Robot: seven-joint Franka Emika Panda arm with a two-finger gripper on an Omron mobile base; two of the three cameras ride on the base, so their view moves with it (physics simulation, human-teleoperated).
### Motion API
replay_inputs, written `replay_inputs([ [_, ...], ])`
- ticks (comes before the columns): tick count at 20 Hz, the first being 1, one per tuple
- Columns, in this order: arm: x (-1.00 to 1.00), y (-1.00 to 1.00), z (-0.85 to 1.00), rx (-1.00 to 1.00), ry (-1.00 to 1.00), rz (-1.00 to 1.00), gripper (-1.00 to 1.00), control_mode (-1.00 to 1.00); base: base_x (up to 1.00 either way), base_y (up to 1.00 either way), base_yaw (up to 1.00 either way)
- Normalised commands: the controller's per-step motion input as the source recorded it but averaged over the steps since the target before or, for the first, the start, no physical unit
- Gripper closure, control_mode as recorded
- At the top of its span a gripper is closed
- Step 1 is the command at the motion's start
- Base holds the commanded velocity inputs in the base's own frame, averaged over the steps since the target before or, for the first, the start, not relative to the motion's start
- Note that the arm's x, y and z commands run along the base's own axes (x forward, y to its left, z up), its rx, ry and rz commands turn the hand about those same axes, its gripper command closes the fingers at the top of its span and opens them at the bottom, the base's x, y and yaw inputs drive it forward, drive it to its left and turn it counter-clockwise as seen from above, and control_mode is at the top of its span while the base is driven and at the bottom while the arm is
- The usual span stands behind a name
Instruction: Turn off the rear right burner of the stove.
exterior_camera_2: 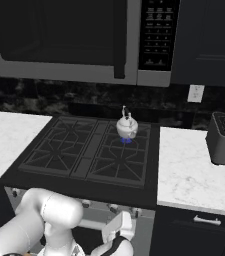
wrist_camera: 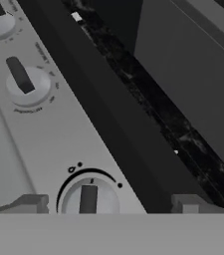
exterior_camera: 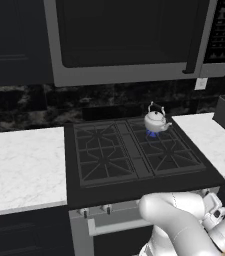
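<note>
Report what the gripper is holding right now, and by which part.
Nothing is held. The gripper is open, its fingertips on either side of a stove knob without touching it.

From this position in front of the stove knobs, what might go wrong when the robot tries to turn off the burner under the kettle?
1. The control panel carries several similar knobs: one between the fingertips, another knob further along. Turning the wrong one leaves the flame burning.
2. The jaws stand wide around the near knob; closing off-centre may slip off its narrow bar.
3. The kettle sits over the flame and keeps heating.
</note>
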Motion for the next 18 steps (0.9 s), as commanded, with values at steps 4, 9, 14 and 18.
replay_inputs([
  [4,-0.01,0.13,-0.2,0.0,0.0,0.0,-1.0,-1.0,0.0,0.0,0.0],
  [9,0.18,0.15,-0.3,0.0,-0.04,0.0,-1.0,-1.0,0.0,0.0,0.0],
  [14,0.31,0.01,-0.13,0.0,-0.1,0.0,-1.0,-1.0,0.0,0.0,0.0],
  [18,0.46,0.0,-0.1,-0.02,-0.08,-0.01,-1.0,-1.0,0.0,0.0,0.0],
])
